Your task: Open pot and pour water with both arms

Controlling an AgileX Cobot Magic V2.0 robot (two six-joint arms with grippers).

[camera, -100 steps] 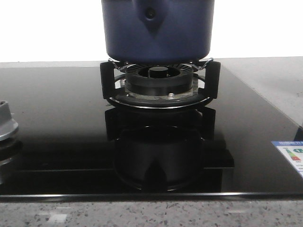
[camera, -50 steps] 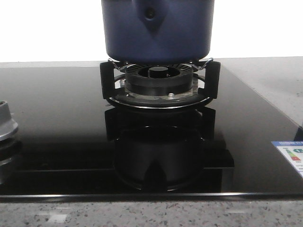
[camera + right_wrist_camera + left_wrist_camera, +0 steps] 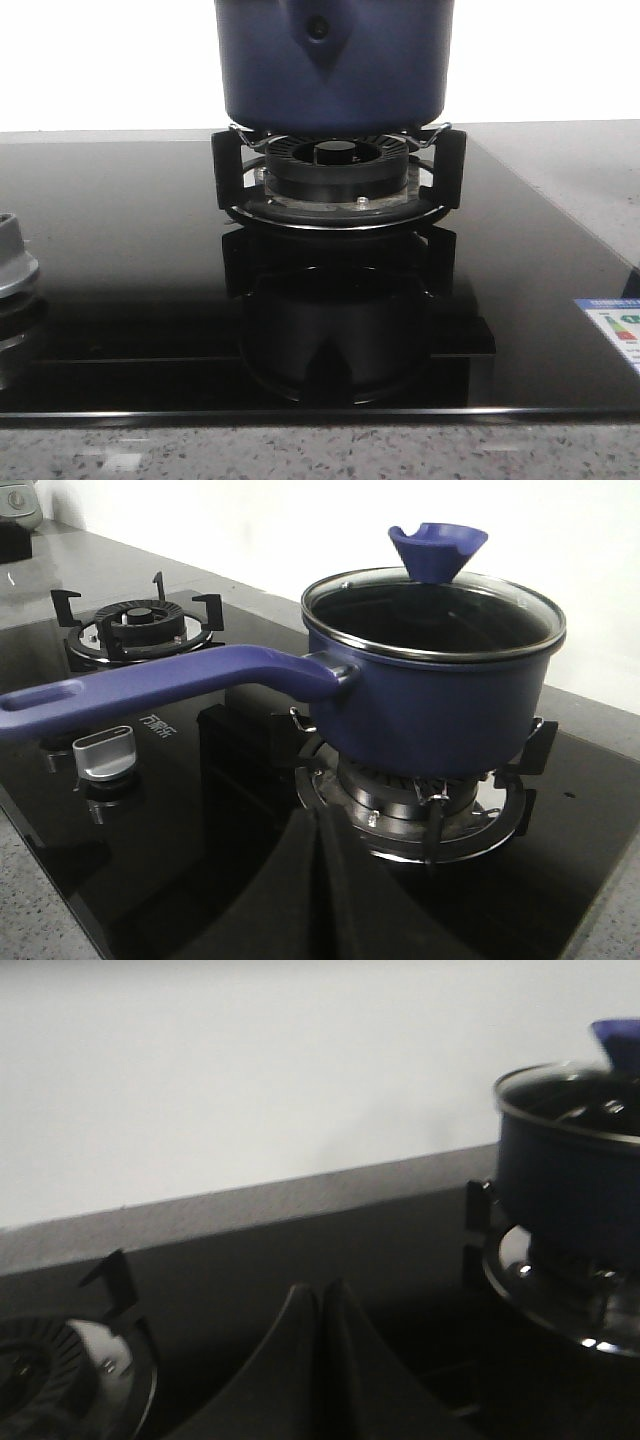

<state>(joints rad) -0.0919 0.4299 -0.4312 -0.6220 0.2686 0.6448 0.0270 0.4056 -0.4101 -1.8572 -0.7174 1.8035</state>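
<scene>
While the lidded pot sits on the burner, both end effectors appear closed, empty.

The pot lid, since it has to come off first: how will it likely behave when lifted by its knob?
The lid looks like glass in a metal rim, so probably rigid, fairly heavy and breakable if dropped. Its blue knob flares wider at the top, which should resist slipping out of a pinch. Hanging from that single centre point, it may swing or tilt.
</scene>
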